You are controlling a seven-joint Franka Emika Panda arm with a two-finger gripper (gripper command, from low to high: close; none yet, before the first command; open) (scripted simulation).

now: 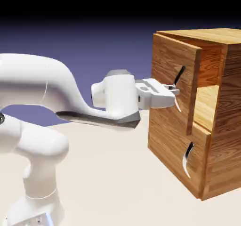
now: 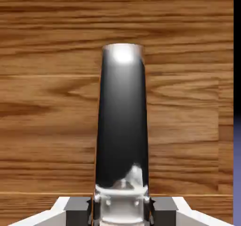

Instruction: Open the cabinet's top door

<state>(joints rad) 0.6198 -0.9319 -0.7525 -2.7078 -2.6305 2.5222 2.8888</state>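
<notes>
The cabinet (image 1: 226,126) stands on the pale surface (image 1: 108,173) at the exterior view's right, its wood grain brown. Its top door (image 1: 164,60) is partly open: the edge at the exterior view's right stands off the cabinet's body, and lit wood shows inside through the gap. The door is upright, a squarish panel whose outer face looks toward the exterior view's left, to the arm's side.

The door's handle (image 1: 178,88) is a curved bar, its long axis running up and down the panel with a slight slant, dark in its upper part and silver below. In the hand view the bar's long axis runs from the upper part down to the bottom edge, between the finger tips.

The pincer (image 1: 173,92) is clenched on the handle, with one finger tip on each side of it. It points toward the exterior view's right, roughly level. The white arm (image 1: 37,81) reaches across from the exterior view's left.

Below, the lower door (image 1: 176,149) sits against the cabinet's front, and the top door stands out from it. The lower handle (image 1: 188,160) is also curved, with its long axis running mostly up and down, near the panel's edge at the exterior view's right.
</notes>
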